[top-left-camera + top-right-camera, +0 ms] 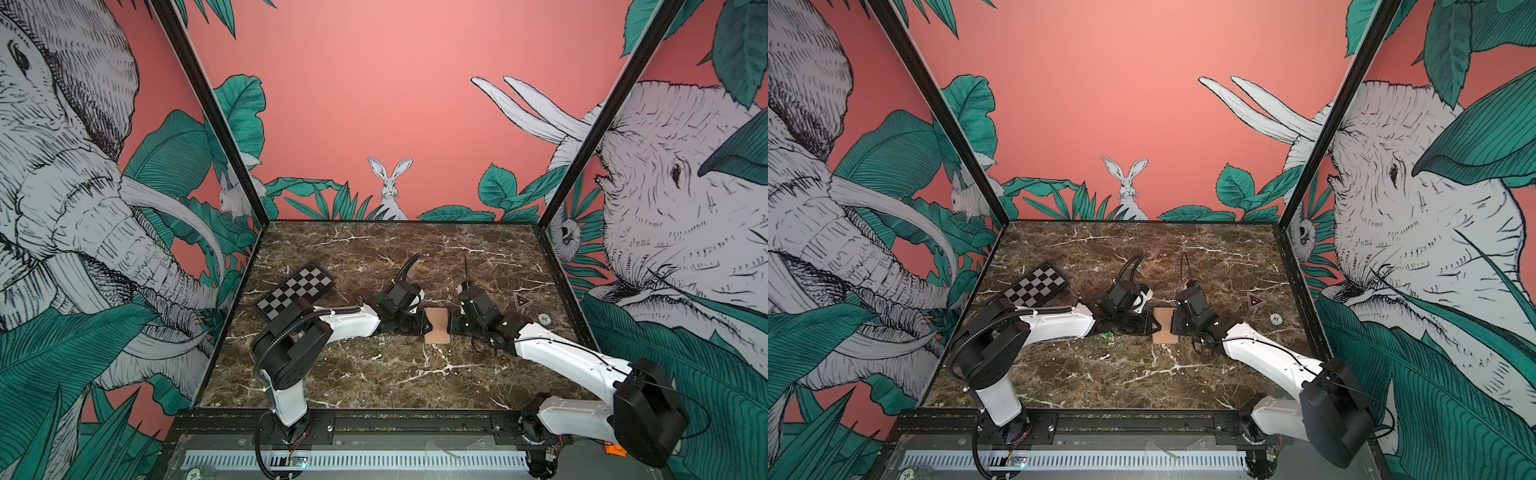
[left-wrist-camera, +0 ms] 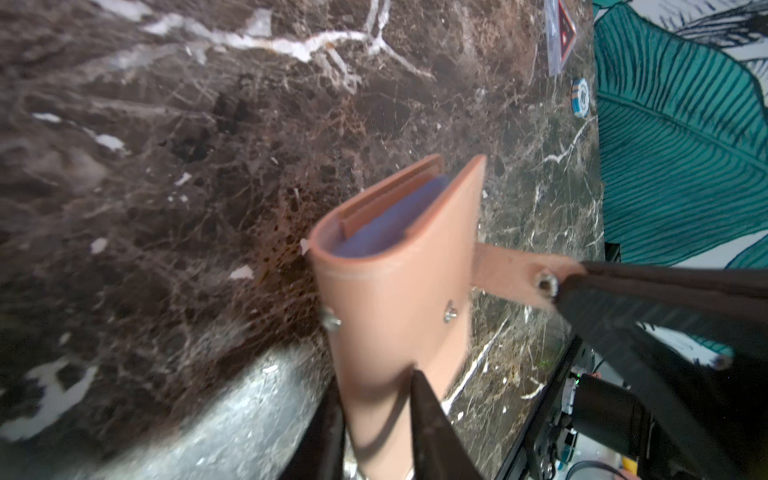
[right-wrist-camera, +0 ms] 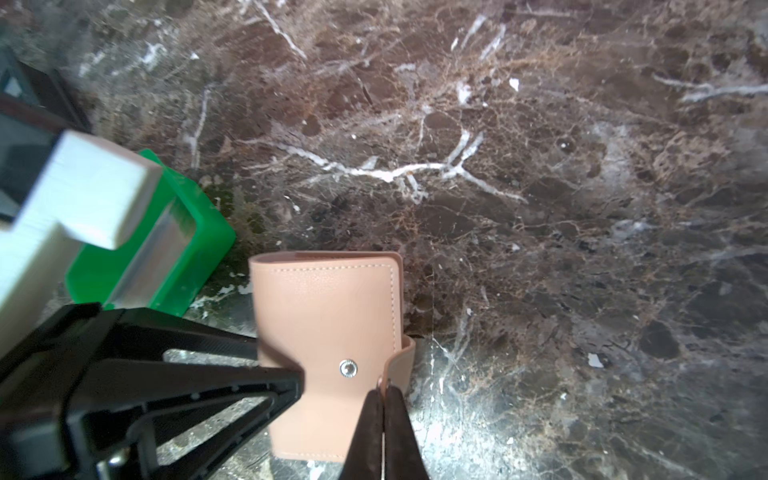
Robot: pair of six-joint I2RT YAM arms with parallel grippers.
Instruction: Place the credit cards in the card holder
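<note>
Opening the one card holder (image 1: 437, 325) is the step in hand: it lies mid-bench between both grippers. The right gripper (image 3: 384, 384) has its fingers clamped on the snap tab; the left gripper (image 2: 376, 384) straddles the holder's edge, fingers apart. No credit cards show. Next, spread the holder open.

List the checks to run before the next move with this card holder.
1. Right gripper shut on the tab: ok.
2. Snap unfastened: ok.
3. Left gripper firm on the card holder: cannot tell; its jaws straddle one edge.
4. Holder spread open to the sleeves: not ok, only ajar.
5. Credit cards in view: not ok, none seen.
</note>
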